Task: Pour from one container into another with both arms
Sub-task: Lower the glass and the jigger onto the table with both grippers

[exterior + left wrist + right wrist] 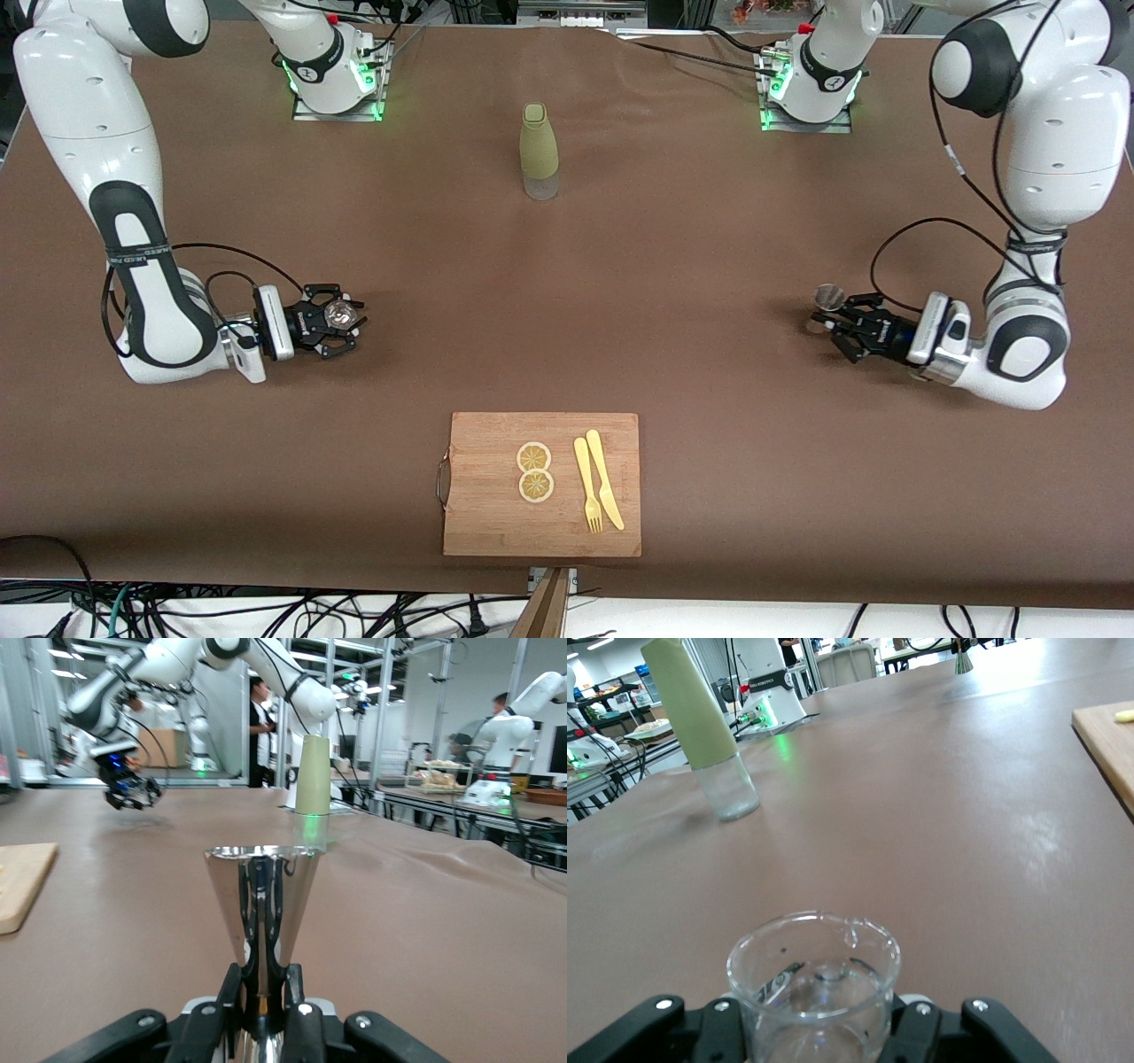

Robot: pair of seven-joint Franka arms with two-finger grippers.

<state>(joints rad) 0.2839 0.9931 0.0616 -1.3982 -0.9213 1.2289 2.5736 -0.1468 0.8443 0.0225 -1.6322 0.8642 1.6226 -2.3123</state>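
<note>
On the brown worktop [691, 292], largest first: a wooden cutting board [483, 518] nearest the front camera carries two lemon slices [534, 471], a yellow fork [587, 486] and knife [603, 478]. Farther back stands an olive-green bottle [539, 151], well apart from both arms. The left pincer [837, 323] is clamped on the metal jigger [827, 298]; the right pincer [341, 319] grips the small clear glass [339, 312].

Bottle [539, 152] stands on the worktop [673, 292] between the arms' bases; the cutting board [483, 514] lies nearer the front camera — two lemon slices [535, 471], fork [586, 483] and knife [604, 478] on it.
</note>
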